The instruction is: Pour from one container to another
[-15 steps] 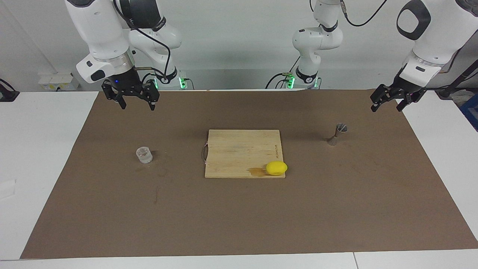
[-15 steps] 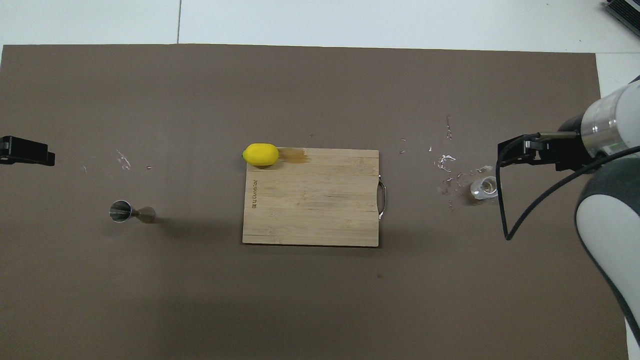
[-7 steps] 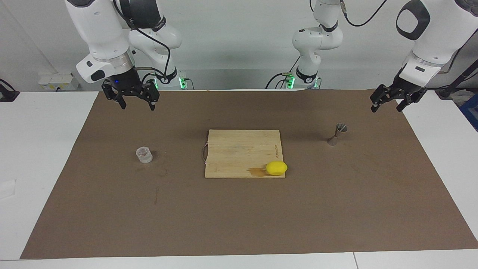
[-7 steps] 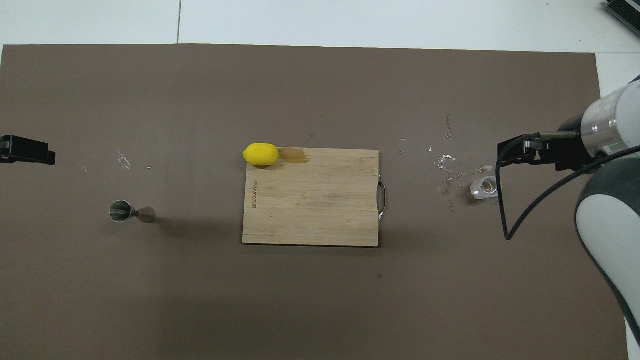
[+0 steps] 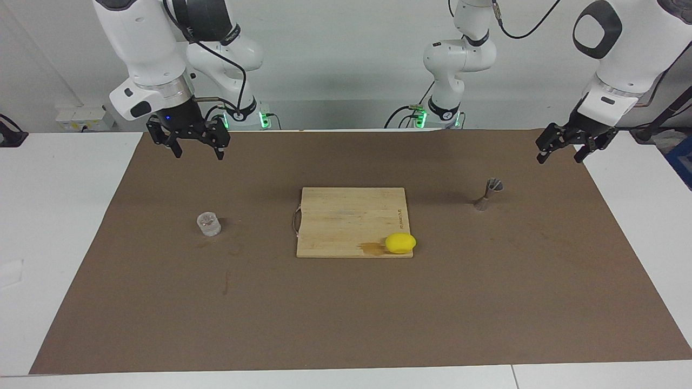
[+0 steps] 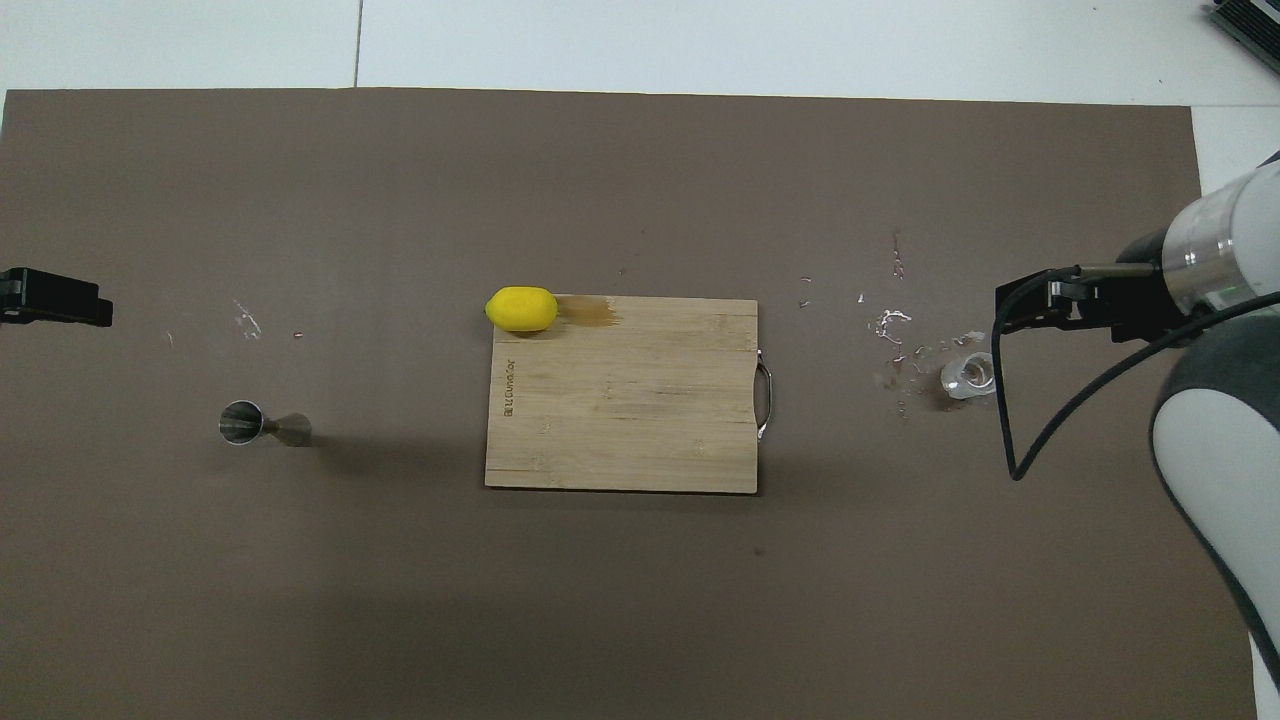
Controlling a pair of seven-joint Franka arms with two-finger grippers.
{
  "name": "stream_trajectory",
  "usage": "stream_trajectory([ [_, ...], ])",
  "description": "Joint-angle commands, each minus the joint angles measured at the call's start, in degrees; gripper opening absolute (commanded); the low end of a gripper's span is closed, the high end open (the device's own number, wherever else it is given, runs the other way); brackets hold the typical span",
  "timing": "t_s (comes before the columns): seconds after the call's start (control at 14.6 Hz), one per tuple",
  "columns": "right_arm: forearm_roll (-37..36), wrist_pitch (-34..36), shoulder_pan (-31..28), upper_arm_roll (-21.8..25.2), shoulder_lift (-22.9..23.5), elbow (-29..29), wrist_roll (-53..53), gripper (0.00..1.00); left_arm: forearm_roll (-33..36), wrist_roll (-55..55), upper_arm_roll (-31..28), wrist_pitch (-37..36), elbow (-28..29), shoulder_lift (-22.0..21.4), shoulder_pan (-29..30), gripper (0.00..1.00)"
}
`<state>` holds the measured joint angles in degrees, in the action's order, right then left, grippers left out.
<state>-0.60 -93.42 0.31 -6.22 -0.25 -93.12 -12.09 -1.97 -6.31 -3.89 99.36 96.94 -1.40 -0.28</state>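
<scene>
Nothing has really moved since the earlier frames; both arms wait, raised, pincers empty. Facing view shows both whole: right pincer (image 5: 197,146) spread wide over the mat edge near the robots, left pincer (image 5: 559,149) spread too, over the mat's corner at the left arm's end. Overhead shows only a tip of the left one. Metal jigger (image 5: 488,193) stands upright on the counter (image 5: 54,216) toward the left arm's end; clear glass (image 5: 208,224) toward the right arm's. Between them a cutting board (image 5: 346,219), with a lemon (image 5: 400,243) on its corner away from the robots. Overhead alone shows shiny droplets (image 6: 890,325) beside the glass.
</scene>
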Motion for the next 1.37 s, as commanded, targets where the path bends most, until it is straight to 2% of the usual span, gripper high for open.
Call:
stream_trajectory([
  [0.0,1.4,-0.2,-0.9,-0.2,-0.5,-0.7,1.7,1.00,-0.7,-0.6,-0.1,1.4,0.0,0.3,-0.2,1.00],
  [0.21,1.4,-0.2,-0.9,-0.2,-0.5,-0.7,1.8,1.00,-0.2,-0.6,0.1,2.0,0.5,0.3,-3.2,1.00],
  [0.34,1.3,-0.3,-0.9,-0.2,-0.5,-0.7,1.7,1.00,-0.2,-0.4,-0.1,4.9,1.1,0.2,-3.9,1.00],
  [0.62,1.4,-0.3,-0.9,-0.2,-0.5,-0.7,1.7,1.00,-0.1,-0.5,-0.2,15.2,16.4,-6.2,-1.3,1.00],
  [0.75,1.4,-0.2,-0.9,-0.2,-0.5,-0.7,1.7,1.00,-0.1,-0.7,-0.3,19.9,19.2,-6.9,-0.7,1.00],
  [1.1,1.4,-0.1,-0.9,-0.2,-0.5,-0.7,1.7,1.00,0.5,-0.4,-0.3,21.3,21.5,-6.3,1.3,1.00],
  [1.3,1.4,0.4,-0.9,-0.2,-0.5,-0.7,1.6,1.00,0.6,0.2,-0.4,16.2,20.8,-6.4,2.7,1.00],
])
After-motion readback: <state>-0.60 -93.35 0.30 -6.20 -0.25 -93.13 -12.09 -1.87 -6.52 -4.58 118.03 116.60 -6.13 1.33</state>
